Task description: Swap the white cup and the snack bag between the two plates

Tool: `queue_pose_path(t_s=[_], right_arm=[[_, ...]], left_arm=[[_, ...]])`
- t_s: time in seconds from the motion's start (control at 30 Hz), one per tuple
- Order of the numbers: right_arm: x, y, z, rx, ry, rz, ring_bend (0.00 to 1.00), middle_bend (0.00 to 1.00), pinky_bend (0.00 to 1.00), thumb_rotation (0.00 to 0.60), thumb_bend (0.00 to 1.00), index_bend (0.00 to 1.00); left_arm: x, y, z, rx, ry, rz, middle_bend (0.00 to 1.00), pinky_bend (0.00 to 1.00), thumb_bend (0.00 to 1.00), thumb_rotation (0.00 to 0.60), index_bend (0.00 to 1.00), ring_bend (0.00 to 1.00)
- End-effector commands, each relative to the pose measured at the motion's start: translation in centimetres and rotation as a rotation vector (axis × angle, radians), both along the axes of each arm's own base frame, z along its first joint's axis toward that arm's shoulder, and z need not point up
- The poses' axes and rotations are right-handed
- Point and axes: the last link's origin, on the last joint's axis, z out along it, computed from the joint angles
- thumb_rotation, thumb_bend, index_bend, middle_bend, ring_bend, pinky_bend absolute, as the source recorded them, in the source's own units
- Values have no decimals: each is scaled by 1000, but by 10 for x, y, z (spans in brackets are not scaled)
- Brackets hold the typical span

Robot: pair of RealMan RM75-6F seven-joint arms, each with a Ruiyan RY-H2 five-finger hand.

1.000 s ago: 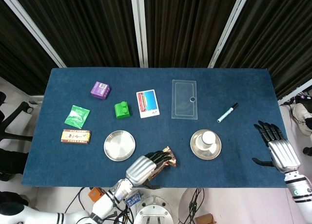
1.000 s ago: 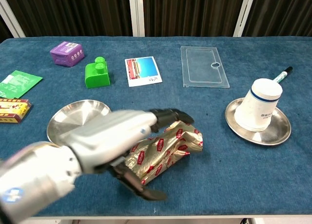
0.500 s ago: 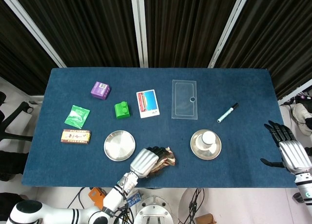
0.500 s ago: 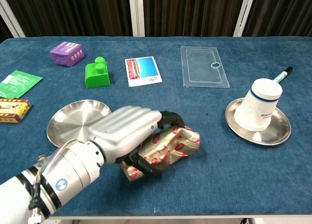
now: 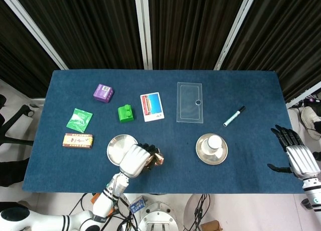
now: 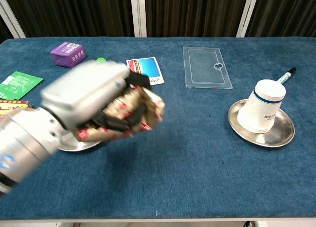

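My left hand [image 5: 134, 159] [image 6: 85, 101] grips the crumpled gold and red snack bag [image 5: 154, 157] [image 6: 140, 111] and holds it lifted above the table, just right of the left steel plate [image 5: 118, 145] [image 6: 74, 144]. The white cup [image 5: 214, 141] [image 6: 265, 105] stands upside down on the right steel plate [image 5: 211, 153] [image 6: 284, 133]. My right hand [image 5: 296, 154] hangs off the table's right edge with fingers spread and nothing in it; the chest view does not show it.
Behind the plates lie a green block [image 5: 125, 113], a photo card [image 5: 152, 106] [image 6: 144, 72], a clear plastic sheet [image 5: 190, 102] [image 6: 207, 67] and a marker [image 5: 233, 116] [image 6: 285, 75]. A purple box [image 5: 103, 93] [image 6: 67, 54], green sachet [image 5: 79, 119] [image 6: 17, 84] and snack bar [image 5: 77, 140] lie at left.
My left hand closed around the snack bag, lifted it off the cloth and carried it left toward the left plate. The right hand drew back to the right.
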Motion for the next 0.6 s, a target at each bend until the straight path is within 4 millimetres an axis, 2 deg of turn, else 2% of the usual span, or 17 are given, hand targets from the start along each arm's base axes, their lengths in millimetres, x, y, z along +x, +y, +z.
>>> queue_pose_path(t_s=[0.03,0.13,0.2,0.3,0.37,0.5,0.6], right_arm=[[1,1,-1,2,1,2,0,0,32,600,212,0],[3,2,-2,3,4,6,0,0,32,600,212,0],[4,3,-4,4,6,7,0,0,32,600,212,0],[3,2,-5,9,3,-5,0,0,32,600,212,0],[2,1,-4,10,2,-11,0,0,32,600,212,0],[2,3,-1,3,-5,-5,0,0,32,600,212,0],[3,6,1,-1,-11,5,0,0,32,600,212,0]], left_arm=[[-23,14,35,86,20,47,595,725,513,600,545,581],[-47,26,37,79,67,108,595,725,504,600,545,581],[-62,33,30,77,115,128,594,725,497,600,545,581],[-72,38,17,79,148,128,590,720,459,600,545,574],[-76,38,11,75,163,123,562,705,398,600,525,561],[-80,40,6,87,195,94,432,659,203,600,376,466],[-86,40,4,75,206,101,381,620,148,600,328,402]])
